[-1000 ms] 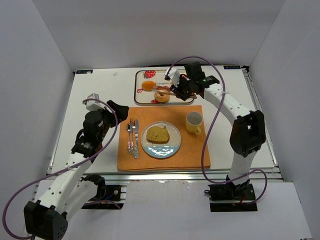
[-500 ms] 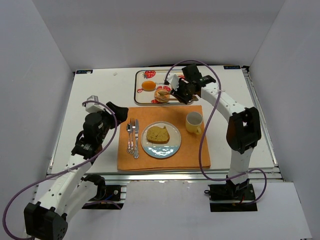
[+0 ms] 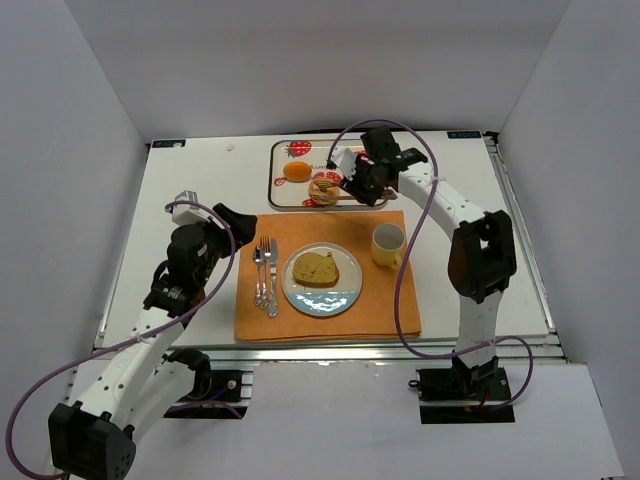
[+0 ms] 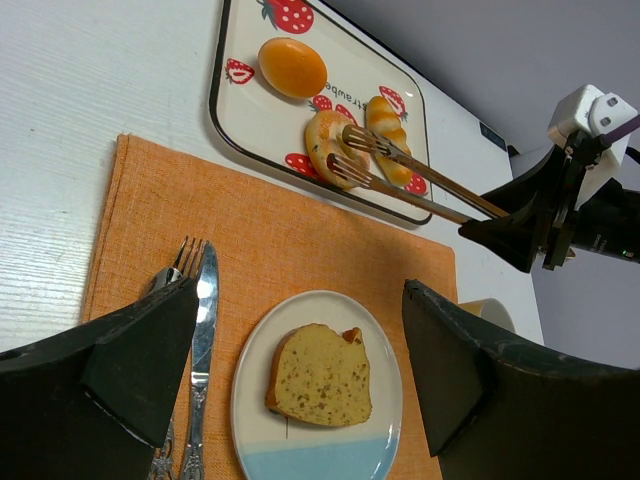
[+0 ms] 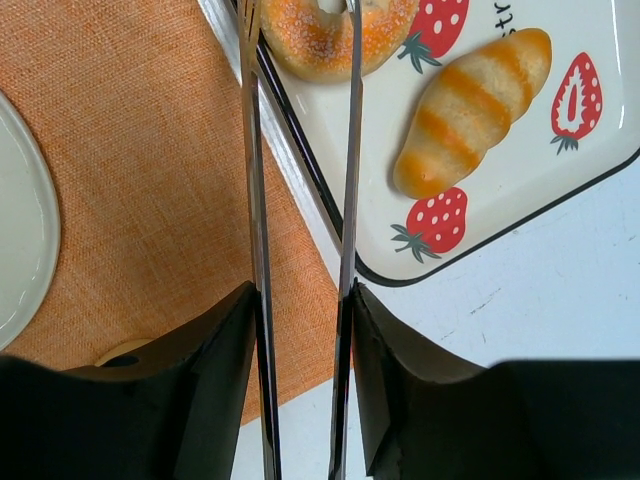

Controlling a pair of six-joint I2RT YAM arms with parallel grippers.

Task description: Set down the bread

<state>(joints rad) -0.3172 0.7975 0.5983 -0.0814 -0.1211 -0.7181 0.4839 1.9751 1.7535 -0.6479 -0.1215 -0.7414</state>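
Note:
My right gripper (image 3: pixel 362 183) is part open around metal tongs (image 5: pixel 350 150), pressing both arms between its fingers. The tong tips reach over the near edge of the strawberry tray (image 3: pixel 283 150) to a sugared ring-shaped bread (image 5: pixel 320 30); one tip lies on it and one beside it (image 4: pixel 325 150). A striped roll (image 5: pixel 470 110) and a round orange bun (image 4: pixel 292 66) lie on the same tray. A slice of loaf bread (image 3: pixel 315 268) sits on the white and blue plate (image 3: pixel 325 302). My left gripper (image 3: pixel 235 225) is open and empty, left of the plate.
An orange placemat (image 3: pixel 385 300) carries the plate, a fork and knife (image 3: pixel 265 275) on its left, and a yellow cup (image 3: pixel 388 243) on its right. The tray stands just behind the placemat. White walls enclose the table on three sides.
My right wrist has come down a little, with the tongs staying at the ring-shaped bread. The left arm has not moved.

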